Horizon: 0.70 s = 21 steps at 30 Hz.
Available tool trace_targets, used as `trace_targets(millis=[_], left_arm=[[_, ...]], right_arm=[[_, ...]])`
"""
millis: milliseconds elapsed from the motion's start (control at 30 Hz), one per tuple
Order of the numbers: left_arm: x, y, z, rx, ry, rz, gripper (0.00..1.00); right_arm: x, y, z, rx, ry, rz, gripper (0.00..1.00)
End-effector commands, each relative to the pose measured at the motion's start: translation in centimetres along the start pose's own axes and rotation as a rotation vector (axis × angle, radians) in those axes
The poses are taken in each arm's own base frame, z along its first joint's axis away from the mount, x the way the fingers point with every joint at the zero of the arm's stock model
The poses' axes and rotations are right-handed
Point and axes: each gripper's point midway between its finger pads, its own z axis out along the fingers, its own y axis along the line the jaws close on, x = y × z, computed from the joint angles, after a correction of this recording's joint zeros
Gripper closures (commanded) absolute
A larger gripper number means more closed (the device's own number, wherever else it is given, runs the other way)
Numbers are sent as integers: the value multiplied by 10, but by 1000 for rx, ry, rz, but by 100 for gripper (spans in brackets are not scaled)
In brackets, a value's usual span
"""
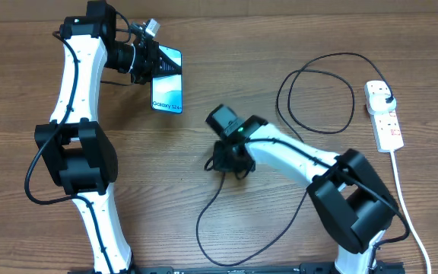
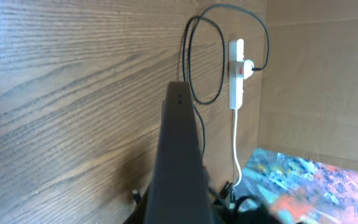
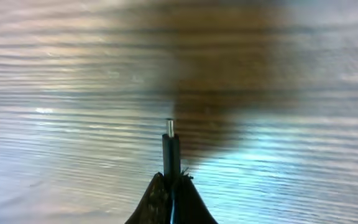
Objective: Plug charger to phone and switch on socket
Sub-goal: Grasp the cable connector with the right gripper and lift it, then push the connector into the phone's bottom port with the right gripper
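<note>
Two arms are busy at once. From overhead, the left gripper (image 1: pixel 151 65) is closed on the far end of the phone (image 1: pixel 168 82), whose cyan screen shows left of the middle of the table (image 1: pixel 280 30). The right gripper (image 1: pixel 230 156) stands in the middle, well apart from the phone, and pinches the charger (image 1: pixel 353 99). The black cable loops toward the socket (image 1: pixel 386 120) at the right edge, where the plug seems inserted. Dark writing at the near end of the phone reads "Galaxy", then something like "S24"; the last characters are too small to be sure.

In the left wrist view the phone (image 2: pixel 178 149) is seen edge-on, and the socket (image 2: pixel 235 78) lies far behind it.

In the right wrist view the fingers (image 3: pixel 157 200) are tight on the connector, and the connector tip (image 3: pixel 170 127) sticks out straight above the wood.

I judge the step in hand is bringing the tip to the port. It should go well if the tip is lined up with the phone's free end and pushed slowly, without tilt.
</note>
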Motion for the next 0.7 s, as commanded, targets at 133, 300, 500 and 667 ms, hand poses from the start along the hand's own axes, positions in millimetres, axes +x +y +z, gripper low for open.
trace_targets(millis=[133,300,500,667], left_arm=[[-11,-51,-13,207,-53,58,96],[-30,-93,-29,442,-84,126,96],[-53,-111,-34,478,-111,133,96],[-82,-126,-43,472,-183,86,96]], right_arm=[[-34,78,-118,-651,65,-194,96],[-48,94,-202,-1135,76,-403,96],[-59,99,-227,-1228,38,-459,96],[-70,107,-240,-1245,14,-429,96]])
